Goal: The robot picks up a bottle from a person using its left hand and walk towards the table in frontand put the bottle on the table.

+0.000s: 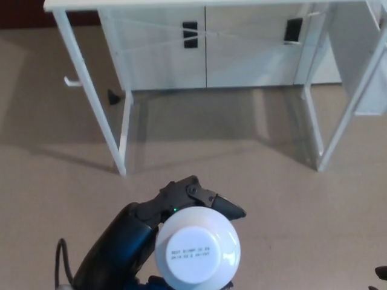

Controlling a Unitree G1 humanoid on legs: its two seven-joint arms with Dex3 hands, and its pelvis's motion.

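Fingers (225,208) of the left hand (181,199) curl tight around the white bottle (197,249), which sits bottom-up in their grasp, printed base facing up, above the beige floor (242,151), well short of the front edge of the table (91,90).

We look into a plain office-like room: beige floor (242,151), a white thin-legged table (91,84), and white cabinets (163,54) with black handles (190,34) behind it.

White cabinet (242,54), seemingly dark-handled, stands on beige floor (230,139).
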